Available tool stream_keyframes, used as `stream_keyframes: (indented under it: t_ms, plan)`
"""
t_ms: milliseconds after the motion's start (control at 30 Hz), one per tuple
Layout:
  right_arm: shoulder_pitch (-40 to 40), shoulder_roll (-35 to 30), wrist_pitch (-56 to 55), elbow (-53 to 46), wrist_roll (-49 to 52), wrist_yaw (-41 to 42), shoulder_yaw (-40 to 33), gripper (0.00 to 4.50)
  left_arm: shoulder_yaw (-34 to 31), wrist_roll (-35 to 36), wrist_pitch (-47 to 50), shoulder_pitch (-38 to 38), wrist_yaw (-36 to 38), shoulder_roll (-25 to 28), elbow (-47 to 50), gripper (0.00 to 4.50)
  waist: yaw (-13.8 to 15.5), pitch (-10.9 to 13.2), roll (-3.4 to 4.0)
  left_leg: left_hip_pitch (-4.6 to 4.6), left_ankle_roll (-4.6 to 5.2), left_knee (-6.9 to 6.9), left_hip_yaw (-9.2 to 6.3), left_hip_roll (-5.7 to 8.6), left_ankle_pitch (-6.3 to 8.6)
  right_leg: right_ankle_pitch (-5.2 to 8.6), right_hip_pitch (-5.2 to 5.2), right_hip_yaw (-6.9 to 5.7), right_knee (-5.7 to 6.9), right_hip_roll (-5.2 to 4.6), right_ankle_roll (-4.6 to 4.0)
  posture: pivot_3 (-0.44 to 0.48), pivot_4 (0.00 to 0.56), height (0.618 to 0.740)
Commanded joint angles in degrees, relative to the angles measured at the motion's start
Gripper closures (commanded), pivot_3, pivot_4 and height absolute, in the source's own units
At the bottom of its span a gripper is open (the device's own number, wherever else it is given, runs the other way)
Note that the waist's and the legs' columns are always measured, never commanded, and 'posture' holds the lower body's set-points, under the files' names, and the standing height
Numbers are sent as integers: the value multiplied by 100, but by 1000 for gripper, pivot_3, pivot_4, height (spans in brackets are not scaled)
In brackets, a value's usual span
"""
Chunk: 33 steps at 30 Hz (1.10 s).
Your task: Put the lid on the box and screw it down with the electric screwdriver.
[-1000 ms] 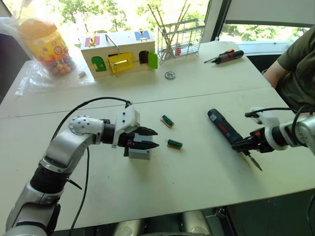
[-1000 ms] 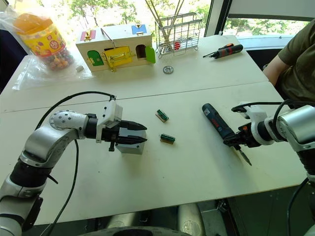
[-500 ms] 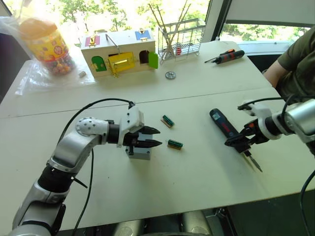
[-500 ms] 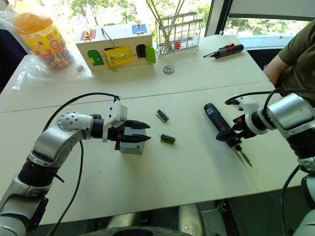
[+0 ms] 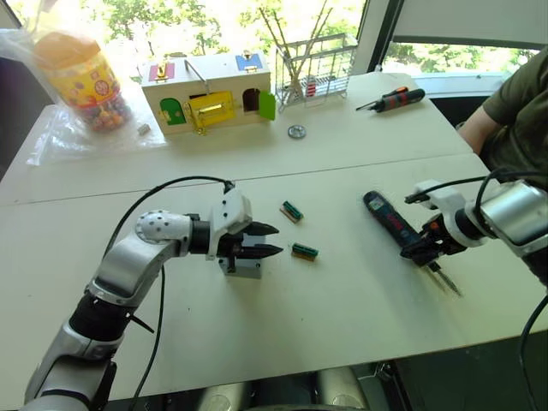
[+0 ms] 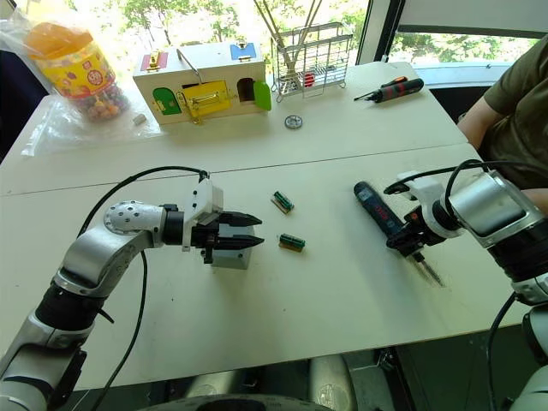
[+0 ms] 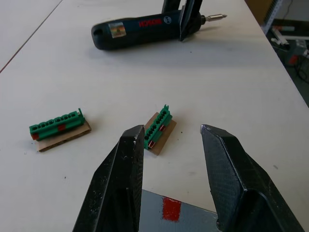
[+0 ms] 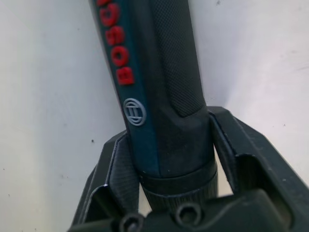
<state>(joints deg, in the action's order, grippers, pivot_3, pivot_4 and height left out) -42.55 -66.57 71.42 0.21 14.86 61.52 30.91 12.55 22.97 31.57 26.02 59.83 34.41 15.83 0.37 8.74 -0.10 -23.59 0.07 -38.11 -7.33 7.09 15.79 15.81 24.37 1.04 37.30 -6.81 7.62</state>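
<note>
Screwdriver [image 5: 391,223] lies on the table [image 5: 342,317] toward its right edge, the right claw [image 5: 425,251] clamped on it near the bit end. Left claw [image 5: 262,241] hovers with fingers [image 7: 118,188] apart just over the box [image 5: 242,266], mid-table. Two green connectors [image 5: 304,251] lie between box and screwdriver.

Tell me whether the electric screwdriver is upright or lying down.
Lying down. The electric screwdriver rests flat along the table, and the right claw is closed around its bit end.
</note>
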Motion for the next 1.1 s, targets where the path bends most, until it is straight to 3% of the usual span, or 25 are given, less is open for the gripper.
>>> stream_keyframes:
  t_ms: [33,100,300,433,500,567,700,867,1100]
  plan:
    - [443,-130,-12,-72,-62,229,293,2672,-54,-39,-178,87,17,3,34,2643,58,-4,-6,1,0,-2,0,0,0,0,-3,-1,0,0,0,0,150,740]
    - [350,-11,9,54,-83,203,92,2672,-74,-60,-218,92,27,39,-8,2643,120,-6,-10,5,-1,-9,-13,1,0,0,-19,-6,-6,2,0,0,150,740]
    - [-1198,979,668,1060,242,-247,-1506,2672,-626,108,-180,111,134,431,-355,2643,-32,1,-4,19,-4,-5,5,2,-2,-6,-19,16,0,2,-4,0,150,740]
    - [-1956,2154,1604,1124,932,-967,-4336,2672,-1266,619,292,167,174,692,-430,2643,-121,10,9,-16,-7,20,8,-4,-4,-5,42,15,11,2,-3,0,150,740]
    - [-2066,3354,1148,258,1333,-1835,-6187,2672,-1481,954,670,150,156,725,-347,2643,-121,8,6,-21,-8,16,-2,-7,-4,-5,50,-1,12,1,-3,0,150,740]
    - [-2145,4429,710,-613,1678,-2599,-7333,2672,-1567,1058,843,98,223,866,-310,2643,-133,8,7,-20,-9,16,-22,-7,-5,-5,46,-12,11,2,-3,0,150,740]
    - [-1577,5982,232,-2104,2142,-3493,-7253,2672,-1585,1195,1225,15,264,1225,-153,2643,-116,8,8,-21,-12,0,-33,4,-6,-6,38,-11,70,1,-3,0,150,740]
    - [-676,7388,-775,-3011,2934,-3717,-6652,2672,-1685,1470,1675,-234,24,1334,230,2643,-136,10,15,-10,-17,-8,-32,22,-12,-6,34,12,82,-1,-3,0,150,740]
    - [1356,6815,-3147,-3071,1428,-2872,-3755,2672,-1539,1338,1578,-692,-227,1283,500,2643,-309,9,17,3,-17,20,-28,23,-11,-6,43,12,89,1,-3,0,150,740]
